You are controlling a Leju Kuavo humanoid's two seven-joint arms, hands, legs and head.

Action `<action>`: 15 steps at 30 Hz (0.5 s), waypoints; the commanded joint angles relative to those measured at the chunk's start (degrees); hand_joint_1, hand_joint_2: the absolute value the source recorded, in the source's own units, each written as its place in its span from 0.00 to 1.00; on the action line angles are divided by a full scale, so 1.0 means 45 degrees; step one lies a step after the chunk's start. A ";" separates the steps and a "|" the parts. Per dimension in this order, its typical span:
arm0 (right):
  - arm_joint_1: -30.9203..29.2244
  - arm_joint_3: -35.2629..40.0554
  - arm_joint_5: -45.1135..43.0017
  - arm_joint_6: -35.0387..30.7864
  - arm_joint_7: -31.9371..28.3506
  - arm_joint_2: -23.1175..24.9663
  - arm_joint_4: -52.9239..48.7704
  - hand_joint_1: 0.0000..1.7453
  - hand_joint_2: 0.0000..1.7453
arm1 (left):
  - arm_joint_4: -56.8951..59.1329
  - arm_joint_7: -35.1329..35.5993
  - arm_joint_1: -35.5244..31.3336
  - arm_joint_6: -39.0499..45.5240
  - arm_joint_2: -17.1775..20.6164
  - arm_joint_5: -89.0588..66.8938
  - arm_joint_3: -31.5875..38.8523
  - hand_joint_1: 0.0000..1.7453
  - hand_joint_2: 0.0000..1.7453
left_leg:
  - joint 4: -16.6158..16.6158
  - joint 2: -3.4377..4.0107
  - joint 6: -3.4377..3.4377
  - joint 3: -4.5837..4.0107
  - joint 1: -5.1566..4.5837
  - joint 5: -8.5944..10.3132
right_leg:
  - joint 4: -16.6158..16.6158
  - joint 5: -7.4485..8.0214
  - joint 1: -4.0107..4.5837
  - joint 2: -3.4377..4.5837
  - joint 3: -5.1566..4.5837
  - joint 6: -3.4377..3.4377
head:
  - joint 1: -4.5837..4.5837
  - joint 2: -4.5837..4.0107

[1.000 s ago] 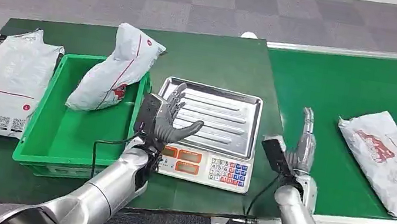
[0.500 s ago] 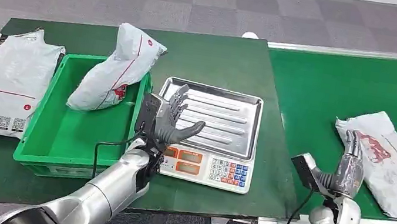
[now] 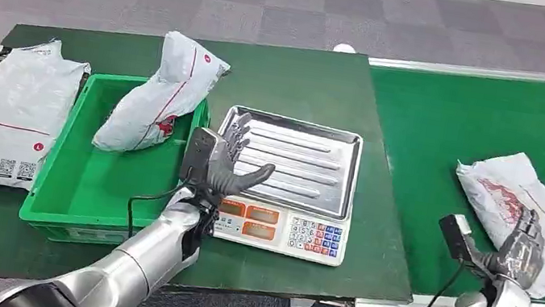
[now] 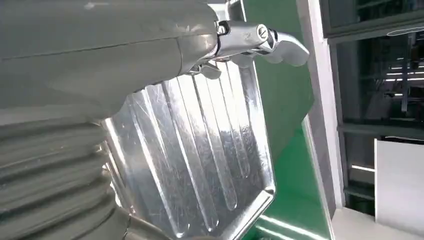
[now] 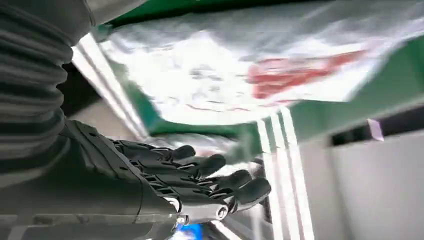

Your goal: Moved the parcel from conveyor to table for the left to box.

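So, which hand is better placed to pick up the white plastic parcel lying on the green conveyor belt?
The right hand. It is open at the near edge of the white plastic parcel on the green conveyor belt. The left hand is open over the steel scale tray, far across.

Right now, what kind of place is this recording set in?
Probably a parcel sorting or packing station. A white parcel lies on a green conveyor, a weighing scale stands on the table, and a green box holds another parcel.
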 commanded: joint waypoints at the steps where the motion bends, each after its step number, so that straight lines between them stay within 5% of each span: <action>1: -0.1677 -0.0745 0.0209 0.1109 0.1594 -0.1668 0.4181 0.00 1.00 | 0.0329 -0.0013 -0.0287 -0.0148 0.0342 -0.0159 0.0996 0.00 1.00 | -0.0014 0.0026 0.0000 0.0059 0.0008 -0.0021 | -0.0031 -0.0003 0.0007 0.0037 0.0059 -0.0004 | 0.0000 0.0005; 15: -0.1823 -0.0614 0.0352 0.1248 0.1892 -0.1681 0.4185 0.00 1.00 | 0.0316 -0.0014 -0.0287 -0.0157 0.0356 -0.0154 0.1059 0.00 1.00 | -0.0003 0.0025 0.0013 0.0016 -0.0005 -0.0018 | -0.0006 -0.0001 -0.0003 0.0027 0.0011 0.0000 | 0.0000 0.0005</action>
